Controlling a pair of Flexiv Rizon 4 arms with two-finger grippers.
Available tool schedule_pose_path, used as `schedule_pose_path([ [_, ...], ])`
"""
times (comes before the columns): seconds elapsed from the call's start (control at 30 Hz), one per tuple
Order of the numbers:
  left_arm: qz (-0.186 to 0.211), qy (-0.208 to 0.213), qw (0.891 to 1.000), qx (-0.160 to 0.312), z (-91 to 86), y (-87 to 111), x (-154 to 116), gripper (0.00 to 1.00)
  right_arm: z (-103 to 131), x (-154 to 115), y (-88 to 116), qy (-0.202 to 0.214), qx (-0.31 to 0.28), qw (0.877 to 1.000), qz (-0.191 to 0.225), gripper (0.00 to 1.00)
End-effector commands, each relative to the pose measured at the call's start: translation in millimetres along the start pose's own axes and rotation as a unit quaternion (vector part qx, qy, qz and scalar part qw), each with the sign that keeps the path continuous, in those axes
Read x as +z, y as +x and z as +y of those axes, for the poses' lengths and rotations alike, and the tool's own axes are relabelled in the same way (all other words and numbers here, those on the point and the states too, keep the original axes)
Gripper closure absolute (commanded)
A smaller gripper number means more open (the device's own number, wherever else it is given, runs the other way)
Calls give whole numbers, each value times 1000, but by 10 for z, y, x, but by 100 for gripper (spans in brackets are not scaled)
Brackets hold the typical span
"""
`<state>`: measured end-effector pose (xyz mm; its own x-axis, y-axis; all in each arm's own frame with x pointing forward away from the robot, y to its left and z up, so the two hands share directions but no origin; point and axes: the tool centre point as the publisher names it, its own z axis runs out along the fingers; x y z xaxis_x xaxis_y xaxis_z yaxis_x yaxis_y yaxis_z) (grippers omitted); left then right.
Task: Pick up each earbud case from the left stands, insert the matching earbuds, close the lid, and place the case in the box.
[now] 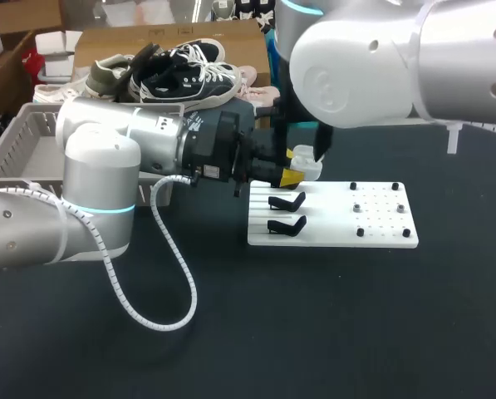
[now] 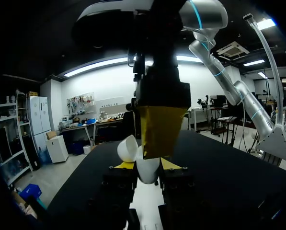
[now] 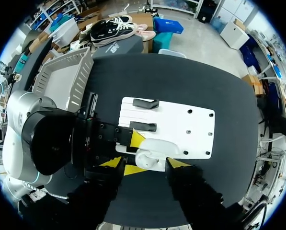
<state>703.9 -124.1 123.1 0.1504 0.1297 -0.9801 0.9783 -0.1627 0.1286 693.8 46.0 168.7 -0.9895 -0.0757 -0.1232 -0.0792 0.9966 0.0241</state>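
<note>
A white earbud case (image 1: 307, 169) hangs above the white stand board (image 1: 380, 234), with my left gripper (image 1: 291, 173) shut on it from the side. In the left wrist view the case (image 2: 146, 172) sits between the yellow tips, its lid (image 2: 128, 147) tipped open. My right gripper (image 1: 302, 150) comes down from above and stands open. In the right wrist view its yellow tips straddle the case (image 3: 152, 155), with a gap on one side. Two black stands (image 1: 286, 202) on the board are bare. I cannot see any earbuds.
A grey slatted basket (image 1: 19, 145) stands at the back left, behind my left arm. Several small black pegs (image 1: 377, 208) dot the board's right half. A white coiled cable (image 1: 160, 274) loops from my left arm onto the dark table.
</note>
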Motion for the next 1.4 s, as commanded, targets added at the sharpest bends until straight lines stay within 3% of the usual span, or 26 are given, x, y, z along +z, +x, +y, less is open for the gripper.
schedule_pose_path([
  [0.03,-1,-1,1000,1,-2,-3,-2,100,-34,-86,47,-1,4,1000,-8,36],
  [0.17,-1,-1,1000,1,-2,-3,-2,100,-148,-184,38,-6,24,1000,-16,24],
  [0.3,-1,-1,1000,1,-2,-3,-2,100,-317,-251,-34,-5,60,998,-27,0],
  [0.53,-1,-1,1000,1,-2,-3,-2,100,-615,-228,-216,20,140,989,-40,0],
  [0.73,-1,-1,1000,1,-2,-3,-2,100,-769,-149,-344,30,173,984,-44,0],
  [0.97,-1,-1,1000,1,-2,-3,-2,100,-759,-10,-391,21,173,984,-33,0],
  [1.4,-1,-1,1000,1,-2,-3,-2,100,-699,158,-302,7,159,987,-10,0],
])
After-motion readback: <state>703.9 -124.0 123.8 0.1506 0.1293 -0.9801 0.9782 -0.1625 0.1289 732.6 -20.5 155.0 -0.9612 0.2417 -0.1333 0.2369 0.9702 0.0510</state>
